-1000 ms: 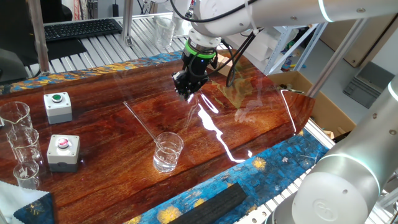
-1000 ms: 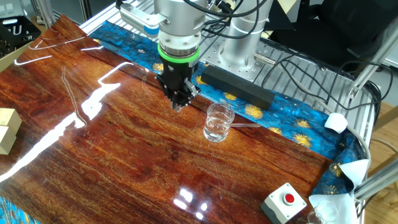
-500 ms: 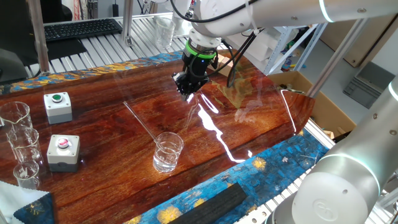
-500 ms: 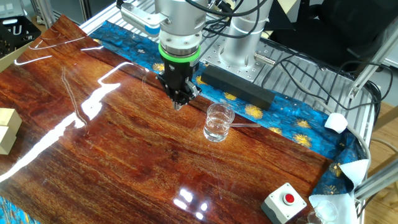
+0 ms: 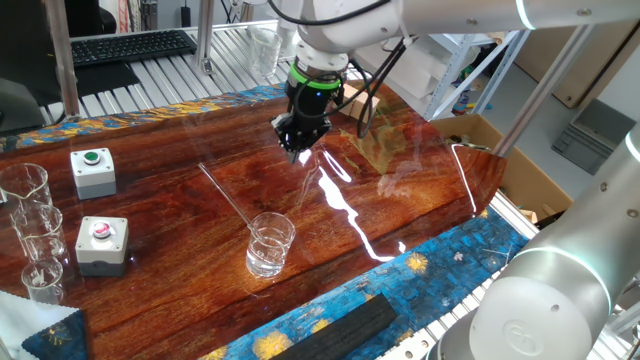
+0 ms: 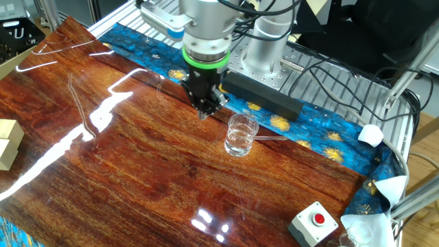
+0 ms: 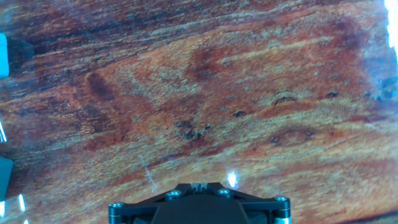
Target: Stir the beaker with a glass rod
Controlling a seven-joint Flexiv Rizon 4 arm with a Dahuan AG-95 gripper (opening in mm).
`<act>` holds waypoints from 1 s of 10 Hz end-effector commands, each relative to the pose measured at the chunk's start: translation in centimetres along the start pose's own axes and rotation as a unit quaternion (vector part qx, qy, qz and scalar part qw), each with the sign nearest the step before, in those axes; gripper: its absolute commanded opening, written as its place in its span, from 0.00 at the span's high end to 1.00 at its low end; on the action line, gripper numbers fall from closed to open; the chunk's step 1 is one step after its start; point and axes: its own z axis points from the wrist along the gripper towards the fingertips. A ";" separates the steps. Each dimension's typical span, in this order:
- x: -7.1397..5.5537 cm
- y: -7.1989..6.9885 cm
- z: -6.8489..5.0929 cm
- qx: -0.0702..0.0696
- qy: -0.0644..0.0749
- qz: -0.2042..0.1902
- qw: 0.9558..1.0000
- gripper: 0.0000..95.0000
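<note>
The beaker (image 5: 270, 243) is a short clear glass standing on the wooden table near its front edge; it also shows in the other fixed view (image 6: 241, 134). The glass rod (image 5: 225, 195) is a thin clear stick slanting from the beaker towards the back left; I cannot tell if its end sits inside the beaker. It also shows faintly in the other fixed view (image 6: 278, 138). My gripper (image 5: 296, 152) hangs point-down over bare wood, behind and apart from the beaker, fingers together and empty (image 6: 204, 114). The hand view shows wood, the closed gripper (image 7: 198, 185) and parts of objects at the left edge.
A green-button box (image 5: 92, 170) and a red-button box (image 5: 102, 243) stand at the left, with three clear beakers (image 5: 30, 235) grouped beside them. A black bar (image 5: 345, 325) lies on the blue cloth at the front. A wooden block (image 6: 7, 144) sits at the far side.
My gripper has shifted a little sideways towards the beaker's side of the table, still shut. The beaker and rod have not moved.
</note>
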 end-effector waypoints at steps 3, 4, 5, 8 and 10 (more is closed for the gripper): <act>1.6 1.6 -1.1 0.010 0.013 0.013 1.000 1.00; 2.0 2.0 -1.4 0.011 0.017 0.016 1.000 1.00; 2.4 2.3 -1.6 0.014 0.021 0.017 1.000 1.00; 3.3 3.0 -2.2 0.021 0.030 0.039 0.999 1.00; 3.7 3.2 -2.4 0.023 0.037 0.046 0.998 1.00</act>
